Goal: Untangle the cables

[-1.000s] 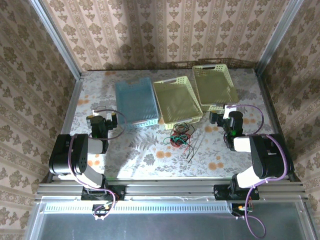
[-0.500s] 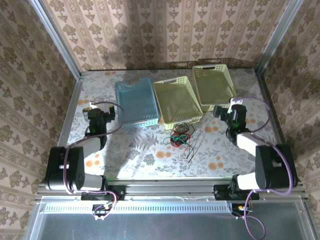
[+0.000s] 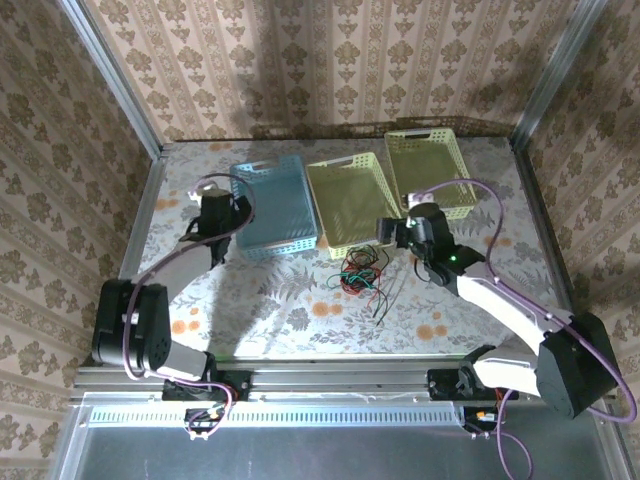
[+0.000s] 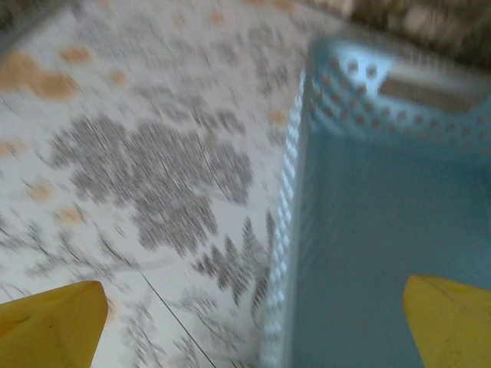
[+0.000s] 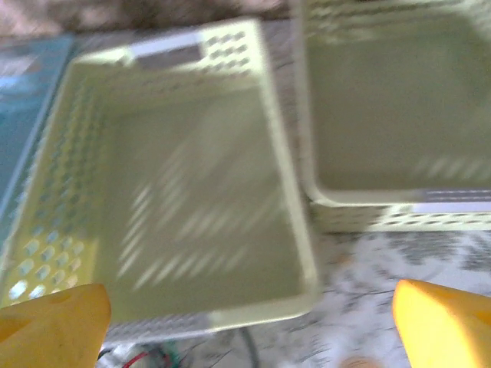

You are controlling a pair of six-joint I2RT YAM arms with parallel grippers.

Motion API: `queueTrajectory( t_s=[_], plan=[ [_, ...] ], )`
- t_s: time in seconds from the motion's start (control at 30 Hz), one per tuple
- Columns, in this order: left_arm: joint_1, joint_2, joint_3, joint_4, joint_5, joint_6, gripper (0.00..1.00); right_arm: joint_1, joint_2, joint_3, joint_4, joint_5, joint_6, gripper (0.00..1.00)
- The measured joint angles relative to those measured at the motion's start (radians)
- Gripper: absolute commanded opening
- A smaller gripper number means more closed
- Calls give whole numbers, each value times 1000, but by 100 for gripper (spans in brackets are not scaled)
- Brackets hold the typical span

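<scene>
Approach step, nothing grasped yet: cables (image 3: 360,272) heaped mid-frame, just below the yellow basket (image 3: 350,205).
Jaws wide and empty on left gripper (image 3: 222,212) and right gripper (image 3: 392,232); next, lowering the right onto 1 strand.

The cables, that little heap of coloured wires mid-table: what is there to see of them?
The cables are thin, flexible wires in red, green and black, loosely looped into one small tangle. It lies flat on the flowered table, just in front of the near wall of the middle yellow basket; whether it touches that wall is unclear. A couple of dark strands trail toward the near right. Nothing holds it: the right gripper hangs open beside it, apart.
</scene>
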Motion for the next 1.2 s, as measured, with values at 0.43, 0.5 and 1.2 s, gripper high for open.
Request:
queueTrajectory(
  t_s=[0.43,0.5,1.2],
  plan=[
    [-91,28,122,-284,-2,-108,100,47,157,164,-223,-48,-64,91],
    [-127,-10,120,-296,22,-90,100,47,163,164,-251,-52,-63,90],
    [-314,10,55,-407,480,17,98,47,463,338,-371,-127,-40,88]
  ],
)
